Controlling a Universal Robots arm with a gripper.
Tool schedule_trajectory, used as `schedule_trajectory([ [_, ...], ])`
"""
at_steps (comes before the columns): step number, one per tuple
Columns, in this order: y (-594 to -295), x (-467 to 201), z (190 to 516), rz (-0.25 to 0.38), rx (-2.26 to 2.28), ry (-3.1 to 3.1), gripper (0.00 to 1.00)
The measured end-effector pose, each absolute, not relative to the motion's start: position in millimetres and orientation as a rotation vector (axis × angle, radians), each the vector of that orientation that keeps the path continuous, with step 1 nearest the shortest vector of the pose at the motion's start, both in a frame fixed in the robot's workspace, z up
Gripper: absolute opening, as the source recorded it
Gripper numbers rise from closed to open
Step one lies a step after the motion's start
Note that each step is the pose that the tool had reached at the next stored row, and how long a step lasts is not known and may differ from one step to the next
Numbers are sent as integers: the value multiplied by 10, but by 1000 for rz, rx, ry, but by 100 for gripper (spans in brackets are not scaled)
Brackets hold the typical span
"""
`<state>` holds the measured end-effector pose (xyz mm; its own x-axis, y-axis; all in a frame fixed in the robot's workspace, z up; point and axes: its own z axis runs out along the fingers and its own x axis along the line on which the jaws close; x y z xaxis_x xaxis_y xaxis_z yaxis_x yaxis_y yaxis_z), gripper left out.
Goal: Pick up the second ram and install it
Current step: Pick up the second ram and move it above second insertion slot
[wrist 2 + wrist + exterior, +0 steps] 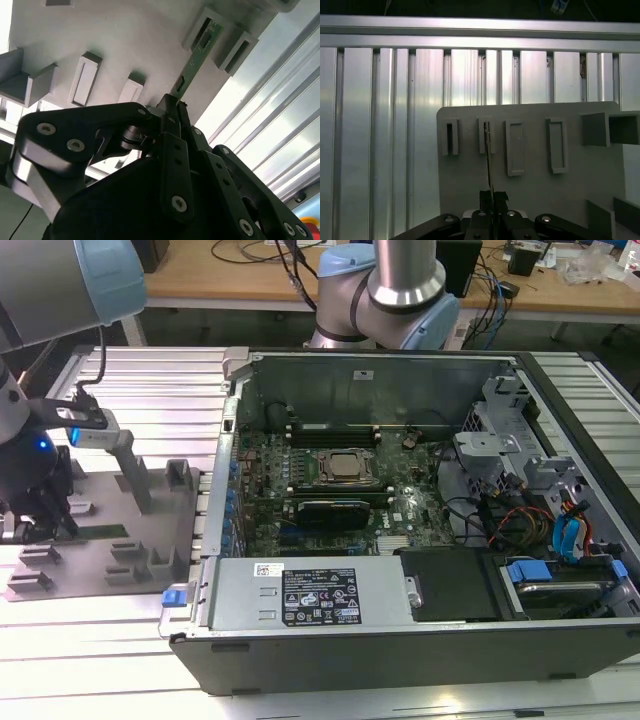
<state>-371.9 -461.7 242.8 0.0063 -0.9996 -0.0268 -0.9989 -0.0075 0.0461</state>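
Note:
The second ram (197, 60) is a thin green stick held on edge above a grey fixture plate (530, 195). Its far end is above a grey slot block (202, 30). My gripper (172, 105) is shut on the stick's near end, one finger on each flat side. In the first wrist view the ram (489, 165) shows edge-on, running from the gripper (492, 196) out over a slot block (487, 136). At the exterior view's left, the gripper (48, 518) is low over the plate (100, 575), with the green stick (103, 531) beside it.
An open computer case (300, 650) lies to the exterior view's right of the plate, its motherboard (340, 480) and black socket rails (330, 428) exposed. Grey posts and blocks (135, 472) stand on the plate. The ribbed aluminium table (380, 125) surrounds everything.

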Motion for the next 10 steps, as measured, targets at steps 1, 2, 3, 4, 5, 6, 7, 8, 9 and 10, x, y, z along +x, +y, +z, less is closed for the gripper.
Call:
schedule_trajectory([
  [1, -4617, -3719, 2450, -81, 2219, -2203, 11],
  [2, -4617, -3719, 2474, -81, 2219, -2203, 11],
  [3, -4617, -3719, 2504, -81, 2219, -2203, 11],
  [4, -4617, -3719, 2521, -81, 2219, -2203, 11],
  [5, -4617, -3719, 2533, -81, 2219, -2203, 11],
  [6, -4617, -3719, 2546, -81, 2219, -2203, 11],
  [7, -4617, -3719, 2573, -81, 2219, -2203, 11],
  [8, -4617, -3719, 2605, -81, 2219, -2203, 11],
  [9, -4617, -3719, 2632, -81, 2219, -2203, 11],
  [10, -4617, -3719, 2663, -81, 2219, -2203, 11],
])
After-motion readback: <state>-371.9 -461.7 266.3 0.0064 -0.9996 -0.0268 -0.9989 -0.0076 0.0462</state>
